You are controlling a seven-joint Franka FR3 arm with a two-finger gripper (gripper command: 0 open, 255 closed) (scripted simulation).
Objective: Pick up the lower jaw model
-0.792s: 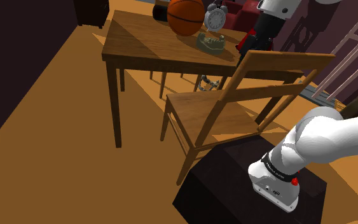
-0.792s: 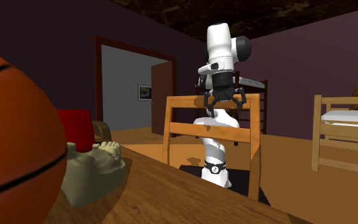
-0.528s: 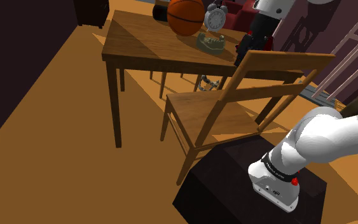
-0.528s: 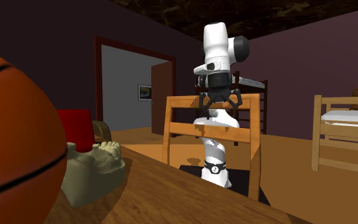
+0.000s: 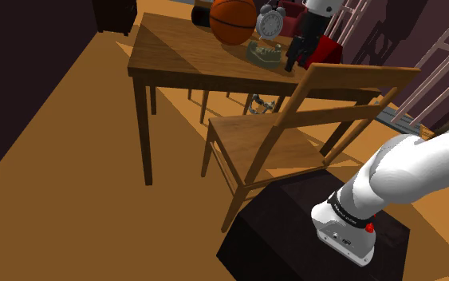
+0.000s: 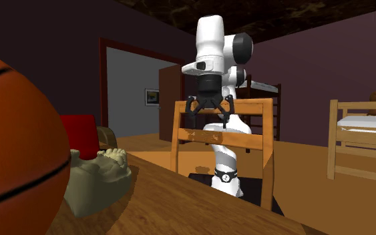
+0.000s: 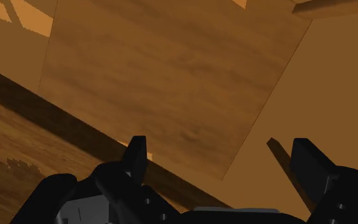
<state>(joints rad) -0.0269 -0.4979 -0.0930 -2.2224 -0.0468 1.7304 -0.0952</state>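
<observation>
The lower jaw model (image 5: 264, 53) is a greyish-green piece with pale teeth, lying on the wooden table (image 5: 184, 57) by its edge nearest the chair. In the second exterior view the jaw model (image 6: 98, 179) rests close up beside a basketball (image 6: 13, 147). My black gripper (image 5: 297, 62) hangs open in the air just to the shoulder view's right of the jaw, apart from it. From across the table, the gripper (image 6: 209, 118) hangs in front of the chair's top rail with its fingers spread. In the wrist view the gripper (image 7: 222, 159) holds nothing, and the fingers (image 7: 135, 154) frame a chair seat below.
An orange basketball (image 5: 232, 20) and an alarm clock (image 5: 270, 21) stand just behind the jaw. A wooden chair (image 5: 294, 128) is between my stand (image 5: 318, 231) and the table. A wooden bed frame (image 6: 363, 137) is at the second exterior view's right, a doorway (image 6: 136, 93) behind.
The arm has swung to the shoulder view's left, bringing the gripper a little nearer to the jaw model. The fingers stay open.
</observation>
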